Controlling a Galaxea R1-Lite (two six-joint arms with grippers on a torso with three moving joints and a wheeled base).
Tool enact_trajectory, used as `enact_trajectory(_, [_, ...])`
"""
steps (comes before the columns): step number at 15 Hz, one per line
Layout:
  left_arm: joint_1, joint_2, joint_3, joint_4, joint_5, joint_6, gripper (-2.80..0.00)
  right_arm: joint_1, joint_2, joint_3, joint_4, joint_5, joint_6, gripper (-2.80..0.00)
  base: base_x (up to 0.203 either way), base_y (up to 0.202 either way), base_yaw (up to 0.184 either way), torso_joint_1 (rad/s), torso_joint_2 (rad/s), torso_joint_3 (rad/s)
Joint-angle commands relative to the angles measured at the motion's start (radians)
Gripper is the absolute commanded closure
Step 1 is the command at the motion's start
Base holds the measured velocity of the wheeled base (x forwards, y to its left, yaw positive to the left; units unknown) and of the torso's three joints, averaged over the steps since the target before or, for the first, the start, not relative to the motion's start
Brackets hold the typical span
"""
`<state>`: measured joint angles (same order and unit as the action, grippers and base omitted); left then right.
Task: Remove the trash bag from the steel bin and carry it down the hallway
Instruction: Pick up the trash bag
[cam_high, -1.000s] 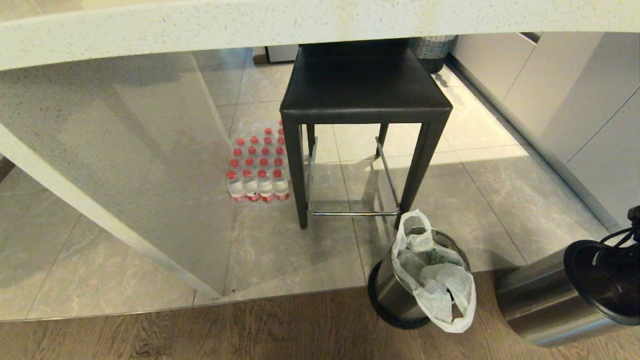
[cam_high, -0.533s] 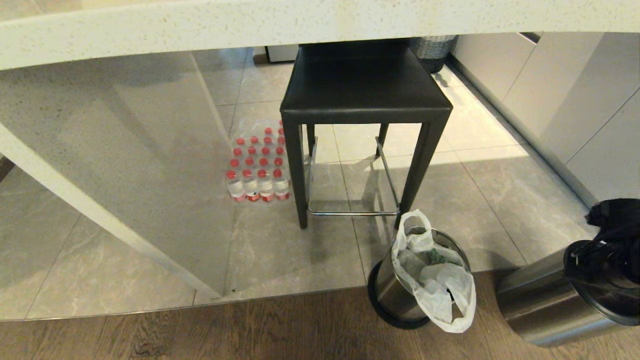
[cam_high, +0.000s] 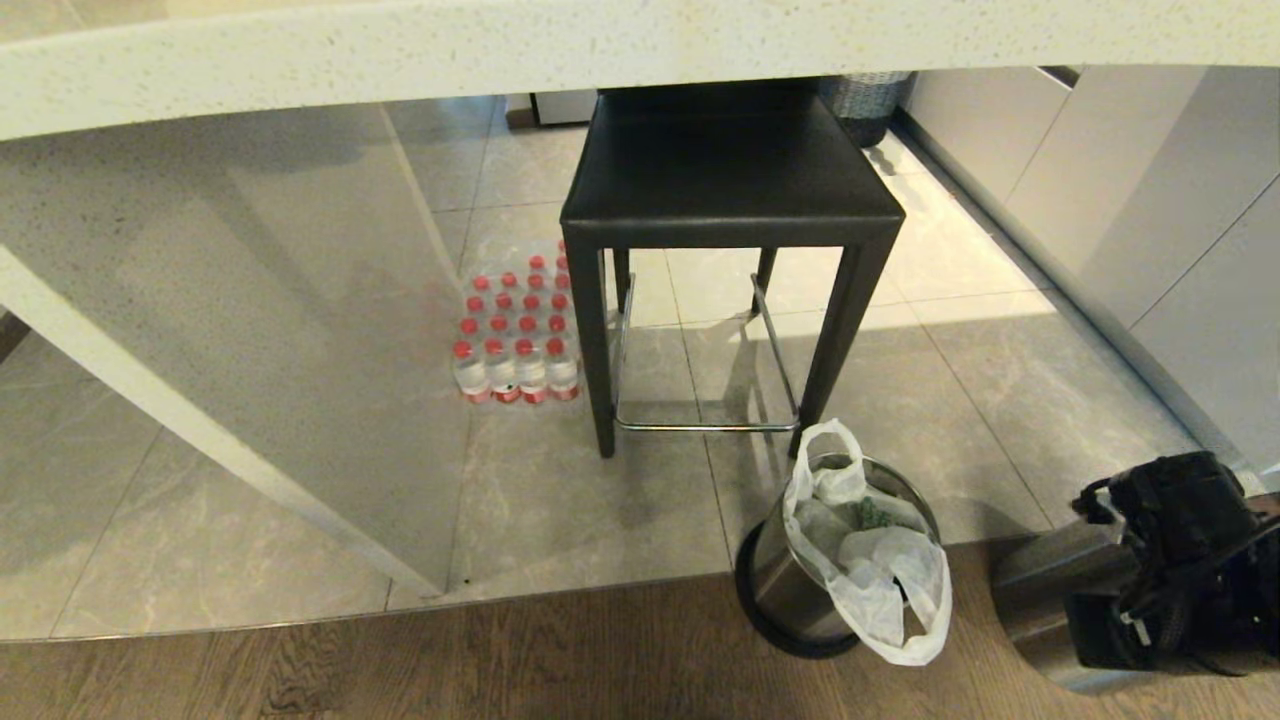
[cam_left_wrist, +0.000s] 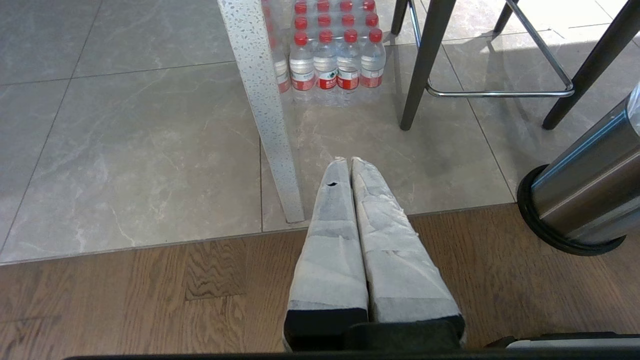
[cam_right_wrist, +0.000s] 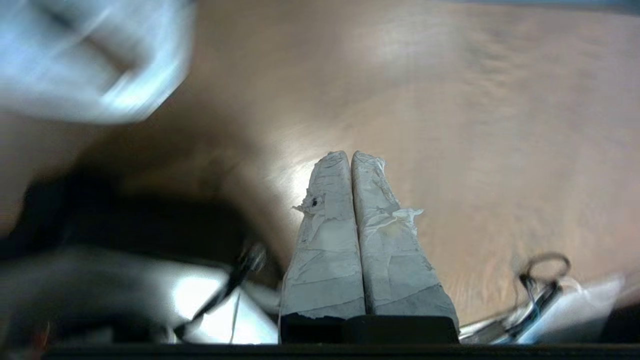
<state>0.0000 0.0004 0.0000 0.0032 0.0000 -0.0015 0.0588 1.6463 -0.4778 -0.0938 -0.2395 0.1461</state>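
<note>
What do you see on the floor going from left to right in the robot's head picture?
Pack of red-capped water bottles → black stool → steel bin with the trash bag → right gripper, shut, at the right edge.

Grey marble-look floor tiles (cam_high: 560, 500) meet brown wood flooring (cam_high: 400, 660) along a curved seam near the camera. A pale speckled stone counter (cam_high: 500, 50) spans the top, its slanted support panel (cam_high: 250, 330) running down to the floor. Black stool (cam_high: 730, 190) with chrome footrest stands under it. Shrink-wrapped pack of red-capped water bottles (cam_high: 515, 335) left of the stool. Pale cabinet fronts (cam_high: 1150, 200) at right; sunlight patch on tiles behind the stool.
</note>
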Motion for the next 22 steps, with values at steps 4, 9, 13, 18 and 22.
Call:
enact_trajectory(4, [0.000, 0.000, 0.000, 0.000, 0.000, 0.000, 0.00, 0.139, 0.033, 0.033, -0.014, -0.002, -0.220, -2.80, 0.000, 0.000, 0.000, 0.000, 0.00, 0.000])
enact_trajectory(9, [0.000, 0.000, 0.000, 0.000, 0.000, 0.000, 0.00, 0.290, 0.213, 0.015, -0.163, -0.171, -0.400, -2.80, 0.000, 0.000, 0.000, 0.000, 0.00, 0.000])
enact_trajectory(13, [0.000, 0.000, 0.000, 0.000, 0.000, 0.000, 0.00, 0.390, 0.318, 0.007, -0.177, -0.287, -0.441, -2.80, 0.000, 0.000, 0.000, 0.000, 0.00, 0.000])
enact_trajectory(18, [0.000, 0.000, 0.000, 0.000, 0.001, 0.000, 0.00, 0.415, 0.441, -0.030, -0.178, -0.376, -0.468, -2.80, 0.000, 0.000, 0.000, 0.000, 0.00, 0.000])
enact_trajectory(22, [0.000, 0.000, 0.000, 0.000, 0.000, 0.000, 0.00, 0.446, 0.516, -0.042, -0.260, -0.398, -0.481, -2.80, 0.000, 0.000, 0.000, 0.000, 0.00, 0.000])
